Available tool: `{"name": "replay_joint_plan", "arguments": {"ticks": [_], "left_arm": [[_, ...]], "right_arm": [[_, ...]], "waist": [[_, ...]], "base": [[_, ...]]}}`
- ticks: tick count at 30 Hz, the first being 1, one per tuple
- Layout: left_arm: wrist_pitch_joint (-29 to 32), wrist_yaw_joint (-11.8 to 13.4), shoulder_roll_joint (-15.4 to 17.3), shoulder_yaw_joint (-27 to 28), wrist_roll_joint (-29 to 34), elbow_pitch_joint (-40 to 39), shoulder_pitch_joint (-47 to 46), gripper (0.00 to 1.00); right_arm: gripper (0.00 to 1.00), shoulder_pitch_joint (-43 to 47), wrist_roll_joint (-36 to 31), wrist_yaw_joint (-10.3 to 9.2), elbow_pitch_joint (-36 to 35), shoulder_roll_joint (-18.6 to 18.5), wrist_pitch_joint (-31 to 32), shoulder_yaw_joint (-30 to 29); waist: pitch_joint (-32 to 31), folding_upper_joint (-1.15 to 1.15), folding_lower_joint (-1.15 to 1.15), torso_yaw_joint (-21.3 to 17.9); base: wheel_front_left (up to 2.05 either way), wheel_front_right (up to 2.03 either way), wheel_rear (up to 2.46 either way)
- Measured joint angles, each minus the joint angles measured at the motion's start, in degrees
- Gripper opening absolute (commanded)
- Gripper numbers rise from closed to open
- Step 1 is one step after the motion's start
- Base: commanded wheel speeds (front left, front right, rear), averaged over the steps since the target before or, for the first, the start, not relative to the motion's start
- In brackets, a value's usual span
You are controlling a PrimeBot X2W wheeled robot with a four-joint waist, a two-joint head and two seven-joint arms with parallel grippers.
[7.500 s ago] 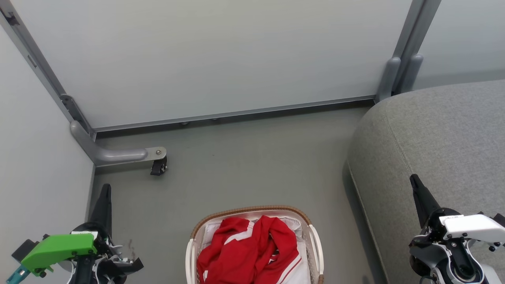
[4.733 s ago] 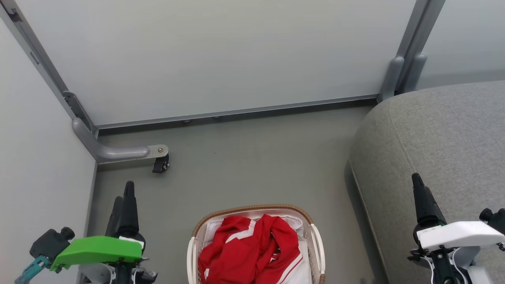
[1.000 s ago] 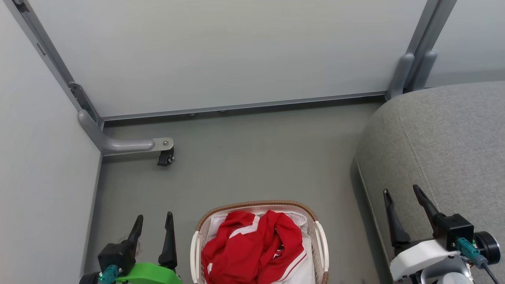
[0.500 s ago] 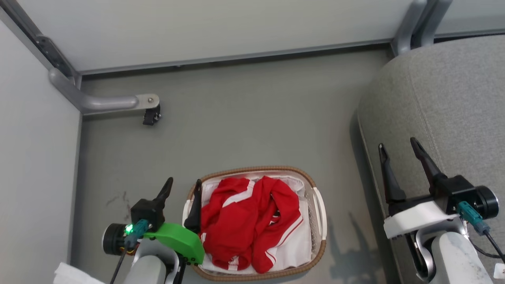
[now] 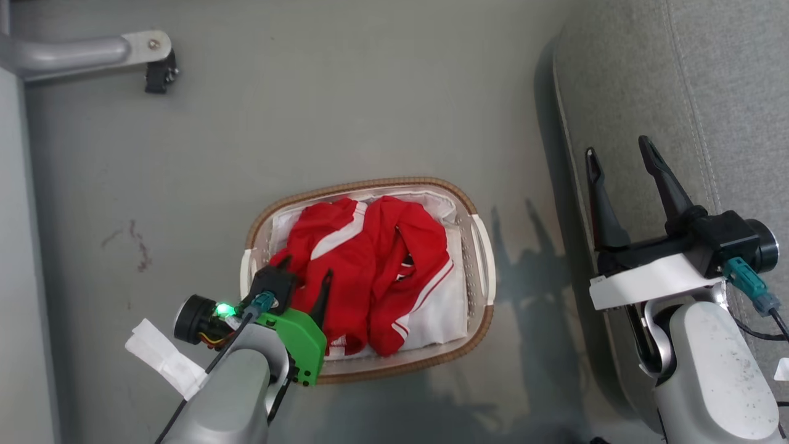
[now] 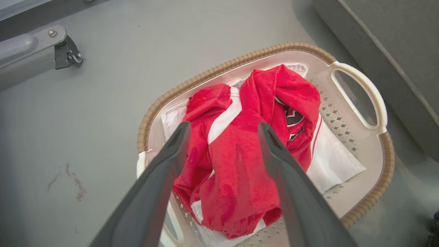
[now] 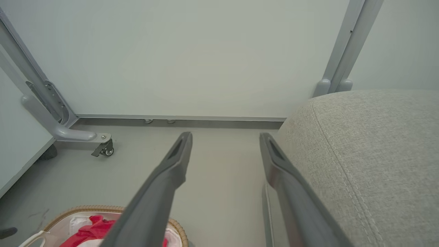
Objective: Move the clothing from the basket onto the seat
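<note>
Change since earlier: your left hand (image 5: pixel 306 269), which stood beside the basket (image 5: pixel 370 183) at its 9 o'clock side, now hangs over the basket's 8 o'clock end; your head camera has tipped downward too.
Your left hand: fingers spread wide, gripping nothing, tips poised above the red heap; contact with the fabric cannot be told.
Your right hand (image 5: pixel 617 146): fingers spread wide, empty, above the 9 o'clock edge of the seat (image 5: pixel 709 92).
Red clothing (image 5: pixel 370 265): garments with white stripes, one showing dark lettering, bunched inside the basket on a white sheet (image 5: pixel 437 314).
Basket: oval, white, brown woven rim, standing on the grey floor (image 5: pixel 308 111).
Seat: grey cushion at 3 o'clock from the basket, near it.
Partition caster (image 5: pixel 159 68): at 10 o'clock, well apart from the basket.
</note>
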Motion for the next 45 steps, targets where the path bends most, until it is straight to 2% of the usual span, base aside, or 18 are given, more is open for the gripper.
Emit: {"name": "replay_joint_plan", "arguments": {"ticks": [12,22,23,25,27,29,45], "left_arm": [[0.01,-0.07,1.55,-5.17,-2.20,12.12,-7.12,1.00],[2.57,-0.08,2.08,-7.36,-3.85,17.02,-9.09,1.00],[2.94,-0.08,2.22,-7.40,-4.00,17.29,-9.10,0.91],[3.61,0.01,2.56,-7.46,-4.10,17.94,-9.11,0.52],[4.13,0.52,2.94,-7.49,-4.16,18.30,-9.10,0.32],[4.30,1.11,3.25,-7.66,-4.26,18.50,-9.10,0.00],[1.08,0.77,1.58,-8.44,-6.60,18.49,-6.74,0.00]], "right_arm": [[1.00,-1.74,2.88,0.00,-0.64,0.00,0.00,1.88],[1.00,-2.33,3.86,0.00,-0.64,0.00,0.00,2.87],[1.00,-2.33,3.92,0.00,-0.64,0.00,0.00,3.02],[1.00,-2.33,4.01,0.00,-0.63,0.00,0.00,3.24],[1.00,-2.33,4.03,0.00,-0.62,0.00,0.00,3.39],[1.00,-2.33,4.28,0.00,-0.56,0.01,0.00,3.50],[1.00,-0.97,3.50,0.00,1.03,0.02,0.00,2.82]], "waist": [[10.04,0.00,0.00,-5.48],[13.39,0.00,0.00,-8.94],[13.44,0.00,0.00,-9.08],[13.41,0.00,0.00,-9.28],[13.28,0.00,-0.01,-9.37],[13.14,0.00,0.00,-9.47],[7.25,0.00,-0.01,-8.56]], "base": [[0.00,0.00,0.00],[0.00,0.00,0.00],[0.00,0.00,0.00],[0.00,0.00,0.00],[0.00,0.00,0.00],[0.00,0.00,0.00],[0.00,0.00,0.00]]}}
